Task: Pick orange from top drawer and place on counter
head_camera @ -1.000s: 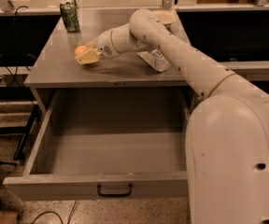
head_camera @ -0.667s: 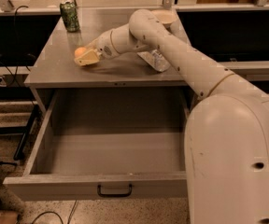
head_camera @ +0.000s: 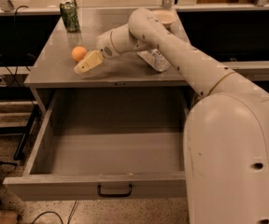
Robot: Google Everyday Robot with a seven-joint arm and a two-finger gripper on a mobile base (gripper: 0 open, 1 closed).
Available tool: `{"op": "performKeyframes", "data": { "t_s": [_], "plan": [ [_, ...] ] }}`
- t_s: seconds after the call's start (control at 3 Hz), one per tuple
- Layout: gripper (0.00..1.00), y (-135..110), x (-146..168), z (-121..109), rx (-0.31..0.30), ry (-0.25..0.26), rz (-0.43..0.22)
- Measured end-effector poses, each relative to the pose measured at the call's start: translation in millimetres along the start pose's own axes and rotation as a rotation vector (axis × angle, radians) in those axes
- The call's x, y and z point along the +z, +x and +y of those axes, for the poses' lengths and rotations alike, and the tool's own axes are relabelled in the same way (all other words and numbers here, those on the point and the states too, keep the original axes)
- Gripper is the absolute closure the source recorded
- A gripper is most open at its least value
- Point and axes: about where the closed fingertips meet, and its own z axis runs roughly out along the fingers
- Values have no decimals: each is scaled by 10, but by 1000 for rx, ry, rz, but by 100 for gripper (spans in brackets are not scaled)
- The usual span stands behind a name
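The orange (head_camera: 79, 53) rests on the grey counter (head_camera: 120, 73), left of middle. My gripper (head_camera: 82, 68) hovers low over the counter just in front and to the right of the orange, a small gap apart, open and empty. The arm reaches in from the lower right across the counter. The top drawer (head_camera: 111, 148) is pulled fully out below the counter and its box holds nothing; its dark handle (head_camera: 114, 190) is on the front panel.
A green can (head_camera: 69, 16) stands at the counter's back left corner. A tan bowl (head_camera: 165, 17) sits at the back, partly behind the arm. A clear plastic bottle (head_camera: 154, 59) lies right of middle. Dark shelving flanks the cabinet.
The gripper was partly open right at the orange on the counter before; now the orange sits clear of it and the gripper has drawn back slightly toward the front edge.
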Motion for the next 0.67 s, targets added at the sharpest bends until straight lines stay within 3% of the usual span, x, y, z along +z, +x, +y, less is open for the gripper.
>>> {"op": "performKeyframes", "data": {
  "t_s": [0.33, 0.67],
  "plan": [
    [0, -75, -232, -64, -28, 28, -15],
    [0, -220, -797, -151, -83, 112, -28]
  ]
}}
